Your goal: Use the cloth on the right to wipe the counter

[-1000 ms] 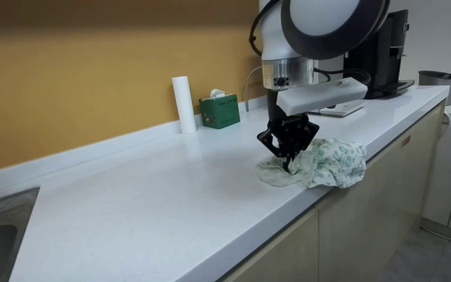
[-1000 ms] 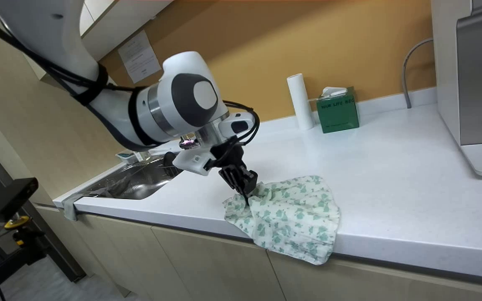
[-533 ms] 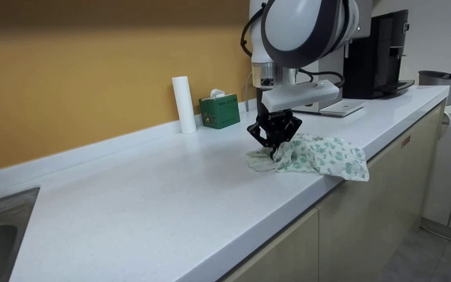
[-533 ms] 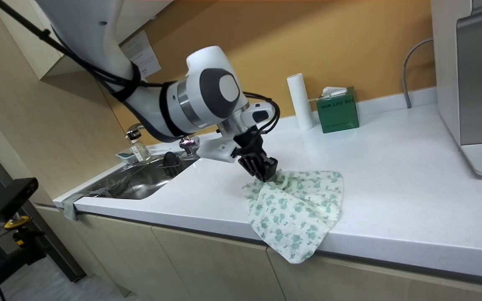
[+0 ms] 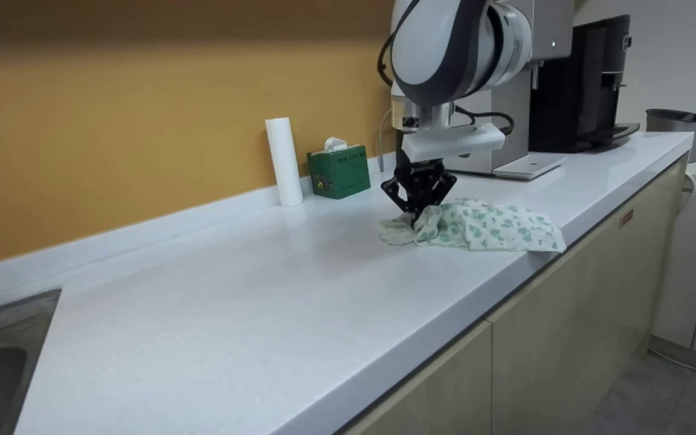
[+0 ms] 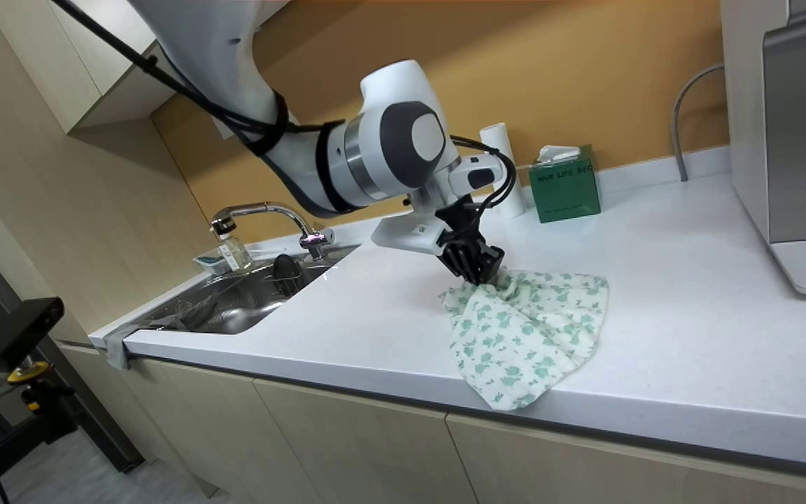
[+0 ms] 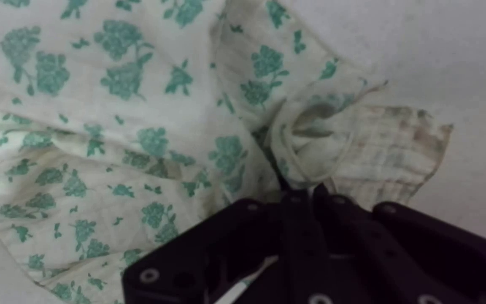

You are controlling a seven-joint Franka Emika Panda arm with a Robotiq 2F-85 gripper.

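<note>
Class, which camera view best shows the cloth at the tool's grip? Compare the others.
The wrist view: though cropped, the cloth shows close up, with a looped fold at the tool. Both exterior views show it smaller, mostly on the counter, overhanging its front; the grip is hard to read.

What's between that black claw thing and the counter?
The cloth. The wrist view shows the gripper pinching a fold of it, and both exterior views show the rest mostly on the counter. Whether the gripper also touches the counter is hidden.
</note>
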